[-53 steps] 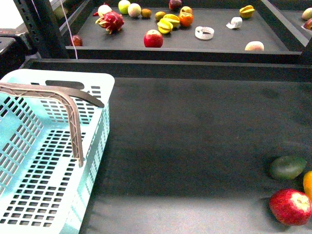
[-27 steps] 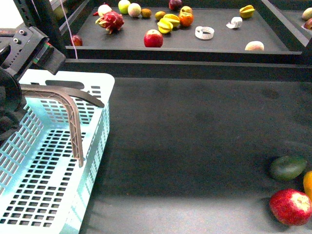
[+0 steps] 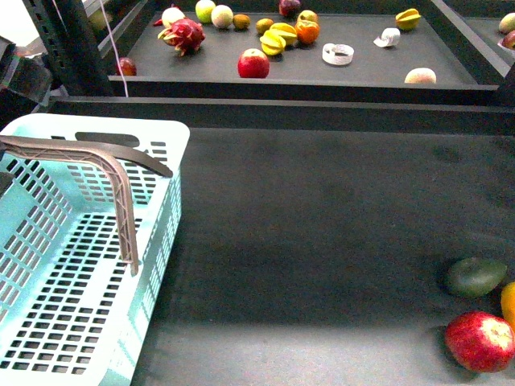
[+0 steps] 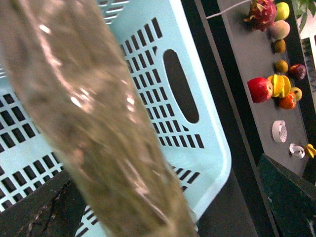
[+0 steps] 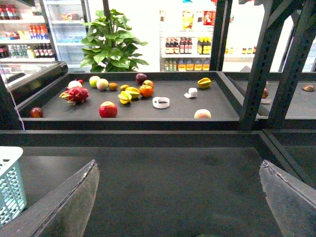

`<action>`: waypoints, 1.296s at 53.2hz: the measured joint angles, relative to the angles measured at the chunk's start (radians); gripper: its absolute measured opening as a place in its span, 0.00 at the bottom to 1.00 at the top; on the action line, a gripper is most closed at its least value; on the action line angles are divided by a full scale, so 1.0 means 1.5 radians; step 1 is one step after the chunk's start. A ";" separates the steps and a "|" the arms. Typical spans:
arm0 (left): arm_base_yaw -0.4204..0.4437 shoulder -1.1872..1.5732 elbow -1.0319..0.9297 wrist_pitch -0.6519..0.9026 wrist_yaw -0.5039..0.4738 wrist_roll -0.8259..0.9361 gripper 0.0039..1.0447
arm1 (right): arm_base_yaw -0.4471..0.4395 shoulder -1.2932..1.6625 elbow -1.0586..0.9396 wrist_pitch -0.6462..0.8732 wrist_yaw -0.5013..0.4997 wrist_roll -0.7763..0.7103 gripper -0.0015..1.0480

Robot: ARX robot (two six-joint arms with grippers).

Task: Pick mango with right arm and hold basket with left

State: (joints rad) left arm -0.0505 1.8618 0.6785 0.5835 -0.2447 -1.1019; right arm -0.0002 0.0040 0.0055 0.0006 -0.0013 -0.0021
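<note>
Pale turquoise slotted plastic basket is shown at 9 o'clock on the dark tabletop. The yellow oval mango is cut off at 4 o'clock, between a dark green fruit and a red apple. The left pincer is spread, with the grey-brown handle seen blurred between its fingers. The right pincer is spread above the tabletop.

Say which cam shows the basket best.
Front view: basket rim, slotted floor and handle all sharp. Left wrist view: blurred handle fills most of frame, with part of the basket wall behind. Right wrist view: only a corner at the edge.
</note>
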 joint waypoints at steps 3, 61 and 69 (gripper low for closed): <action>0.007 0.001 0.000 -0.003 -0.014 -0.002 0.85 | 0.000 0.000 0.000 0.000 0.000 0.000 0.92; -0.156 -0.079 -0.060 0.186 0.170 0.207 0.07 | 0.000 0.000 0.000 0.000 0.000 0.000 0.92; -0.223 -0.094 -0.060 0.210 0.191 0.291 0.07 | 0.000 0.000 0.000 0.000 0.000 0.000 0.92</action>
State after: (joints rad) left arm -0.3847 1.7210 0.5892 0.8986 0.0422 -0.6647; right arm -0.0006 0.0040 0.0051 0.0006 -0.0013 -0.0021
